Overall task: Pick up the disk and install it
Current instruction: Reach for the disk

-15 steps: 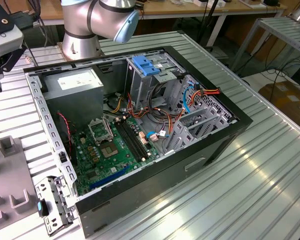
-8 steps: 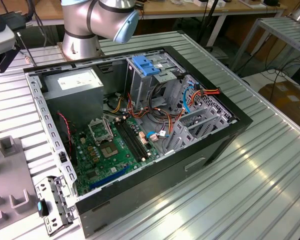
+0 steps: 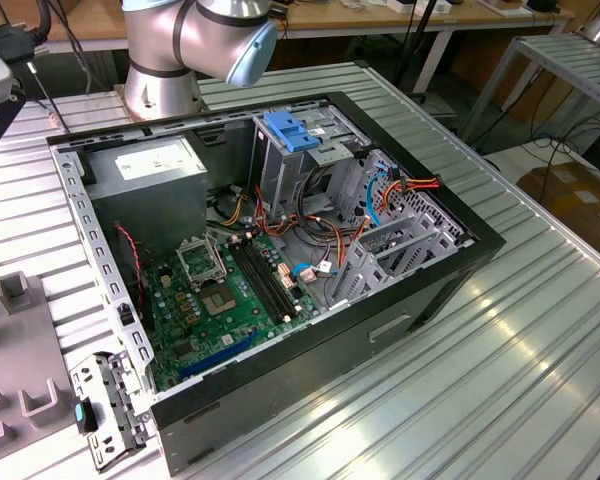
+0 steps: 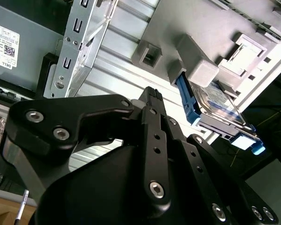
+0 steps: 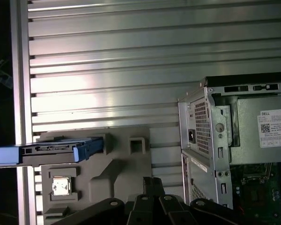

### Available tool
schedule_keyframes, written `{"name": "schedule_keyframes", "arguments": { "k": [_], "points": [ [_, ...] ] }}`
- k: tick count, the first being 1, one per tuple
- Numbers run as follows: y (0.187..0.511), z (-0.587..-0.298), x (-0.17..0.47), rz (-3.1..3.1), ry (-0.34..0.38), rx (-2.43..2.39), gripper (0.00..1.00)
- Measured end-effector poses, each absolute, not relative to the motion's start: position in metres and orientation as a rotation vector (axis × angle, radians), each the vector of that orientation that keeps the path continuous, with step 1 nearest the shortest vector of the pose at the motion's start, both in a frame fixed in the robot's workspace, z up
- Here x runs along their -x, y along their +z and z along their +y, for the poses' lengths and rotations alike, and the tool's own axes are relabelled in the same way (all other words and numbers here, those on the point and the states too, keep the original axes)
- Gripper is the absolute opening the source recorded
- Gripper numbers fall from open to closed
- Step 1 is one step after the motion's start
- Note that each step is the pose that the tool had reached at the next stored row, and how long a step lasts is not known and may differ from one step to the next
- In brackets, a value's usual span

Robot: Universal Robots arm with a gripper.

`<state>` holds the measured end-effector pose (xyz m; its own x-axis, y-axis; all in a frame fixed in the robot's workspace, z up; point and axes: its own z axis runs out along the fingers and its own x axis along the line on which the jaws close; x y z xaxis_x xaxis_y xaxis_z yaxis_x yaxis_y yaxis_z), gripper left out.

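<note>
The disk (image 5: 51, 150) stands on edge in a slot of a grey fixture (image 5: 126, 161), its blue side rails showing. In the second wrist view the disk (image 4: 210, 110) leans between the fixture's grey blocks (image 4: 201, 70), blue rail toward me. My gripper (image 5: 153, 183) hangs above the fixture, apart from the disk, with its black fingertips together and nothing between them. Its tip (image 4: 152, 93) points at the ribbed table beside the fixture.
An open computer case (image 3: 460, 250) lies on the ribbed metal table (image 3: 540, 340), with a metal drive cage topped by a blue latch (image 3: 293, 132), a grey power-supply box (image 3: 145, 172) and a green board (image 3: 230, 290). The arm's base (image 3: 165, 70) stands behind the case.
</note>
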<state>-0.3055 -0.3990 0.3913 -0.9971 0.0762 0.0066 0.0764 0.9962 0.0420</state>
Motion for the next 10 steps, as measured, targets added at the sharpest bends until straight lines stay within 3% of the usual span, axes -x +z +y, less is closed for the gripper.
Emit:
{"name": "schedule_keyframes", "arguments": {
  "k": [10],
  "points": [
    [0.3912,-0.3989,0.3141,-3.133,-0.066,0.12,0.11]
  ]
}}
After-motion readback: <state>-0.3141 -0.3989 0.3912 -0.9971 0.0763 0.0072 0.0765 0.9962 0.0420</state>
